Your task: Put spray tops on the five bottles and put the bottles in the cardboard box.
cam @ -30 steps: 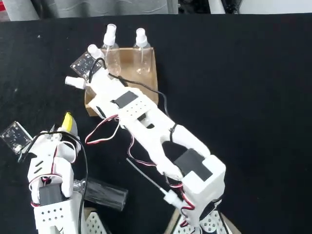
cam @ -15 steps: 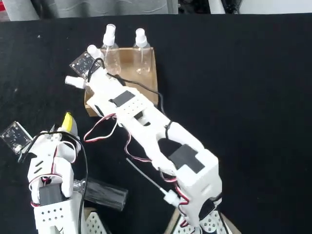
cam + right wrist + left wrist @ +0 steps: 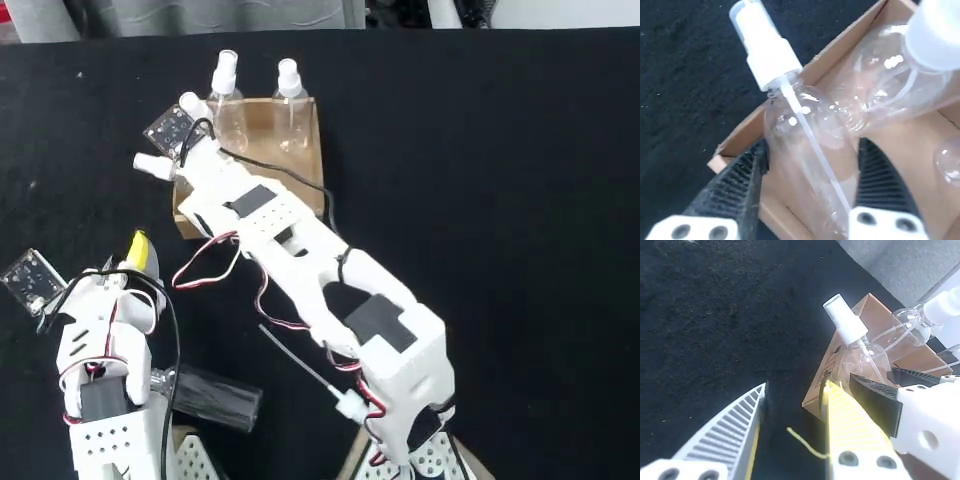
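Clear plastic bottle with a white spray top is sitting between the jaws of the right gripper, which looks clamped on its body from both sides, right at the left edge of the brown cardboard box. What matters for the next move, I reckon, is the tilt. The bottle's long axis leans so the spray top pokes out left past the box wall while the base is down inside, so it would need tipping back to the right to stand properly. The right arm is the one on it. The left gripper hangs over the black table just near-left of the box, jaws spread and empty. Two more clear spray bottles stand upright against the far wall. The arm covers most of the box's near half, so I can't tell what's under it.
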Robot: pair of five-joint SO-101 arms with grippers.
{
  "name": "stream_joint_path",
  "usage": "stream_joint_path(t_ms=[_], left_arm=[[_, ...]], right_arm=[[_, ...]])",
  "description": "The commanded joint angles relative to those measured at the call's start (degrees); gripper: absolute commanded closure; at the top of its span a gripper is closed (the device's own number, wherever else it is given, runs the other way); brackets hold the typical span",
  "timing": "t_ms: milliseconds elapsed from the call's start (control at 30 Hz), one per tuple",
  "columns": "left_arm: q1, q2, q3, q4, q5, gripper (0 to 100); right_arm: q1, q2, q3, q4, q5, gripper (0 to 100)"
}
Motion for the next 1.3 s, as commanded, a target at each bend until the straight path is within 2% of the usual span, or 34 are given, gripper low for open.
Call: stream_joint_path(t_ms=[0, 300, 1267], left_arm=[[-0.4, -0.53, 1.27, -1.23, -0.53, 83], [-0.4, -0.53, 1.27, -1.23, -0.53, 83], [-0.4, -0.53, 1.27, -1.23, -0.53, 83]], right_arm=[[-0.53, -0.66, -1.89, -0.18, 0.26, 84.0], [0.44, -1.8, -1.63, 0.0, 0.26, 84.3], [0.44, -21.67, 9.71, 1.85, 0.26, 84.3]])
